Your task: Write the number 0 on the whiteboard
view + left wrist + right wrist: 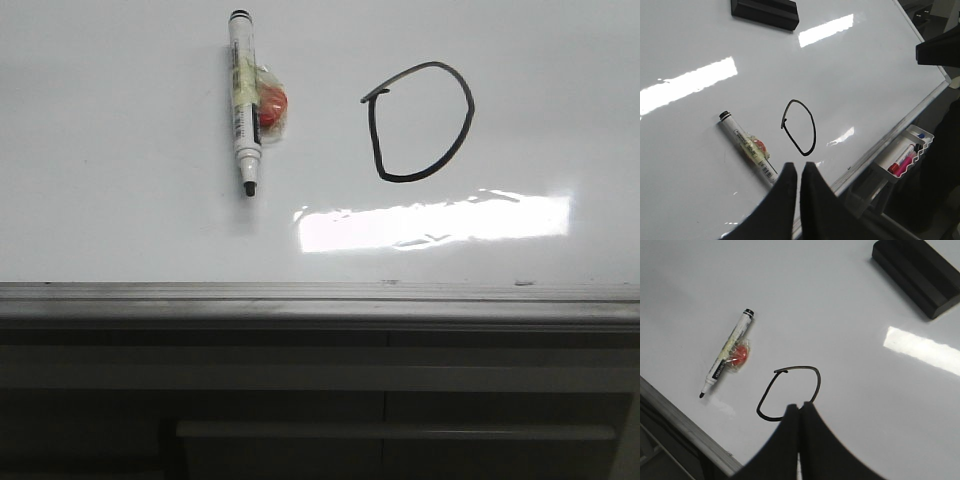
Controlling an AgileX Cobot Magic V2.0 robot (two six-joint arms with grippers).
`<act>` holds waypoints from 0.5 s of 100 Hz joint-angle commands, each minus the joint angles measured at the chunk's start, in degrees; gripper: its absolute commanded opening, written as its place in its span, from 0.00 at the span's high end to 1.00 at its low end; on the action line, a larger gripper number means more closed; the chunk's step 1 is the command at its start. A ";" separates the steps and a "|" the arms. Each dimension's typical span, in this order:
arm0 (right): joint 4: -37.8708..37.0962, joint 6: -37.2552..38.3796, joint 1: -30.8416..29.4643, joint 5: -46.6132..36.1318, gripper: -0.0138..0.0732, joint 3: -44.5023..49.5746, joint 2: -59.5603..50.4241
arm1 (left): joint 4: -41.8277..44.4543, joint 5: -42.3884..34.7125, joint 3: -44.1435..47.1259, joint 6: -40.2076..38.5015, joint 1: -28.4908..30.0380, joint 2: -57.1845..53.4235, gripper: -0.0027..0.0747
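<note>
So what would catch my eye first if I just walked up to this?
Probably the number 0, a black hand-drawn loop on the whiteboard. Just left of it lies an uncapped marker with something red taped to its barrel. A black eraser block rests farther off on the board.

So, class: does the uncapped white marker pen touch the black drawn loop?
No: the white marker pen lies apart from the black loop.
</note>
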 commanded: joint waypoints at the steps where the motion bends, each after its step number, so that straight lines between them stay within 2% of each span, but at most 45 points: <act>1: -3.16 0.30 -0.30 -2.59 0.92 -1.37 0.12 | -0.51 -3.97 -1.44 -0.14 0.00 0.23 0.99; 12: -3.16 0.30 -0.30 -2.59 0.92 -1.37 0.12 | -1.11 -4.07 -0.32 -0.14 0.00 0.01 0.99; 24: -3.16 0.30 -0.30 -2.59 0.92 -1.37 0.12 | 5.18 -6.70 3.80 4.03 0.13 -1.99 0.99; 35: -3.16 0.30 -0.30 -2.59 0.92 -1.37 0.12 | 10.20 -17.92 13.67 6.97 0.53 -6.79 0.99; 41: -3.16 0.30 -0.30 -2.59 0.92 -1.37 0.12 | 10.32 -25.97 19.55 6.97 2.15 -10.18 0.99; 50: -3.16 0.30 -0.30 -2.59 0.92 -1.37 0.12 | 8.14 -33.23 28.53 6.97 5.66 -15.96 0.99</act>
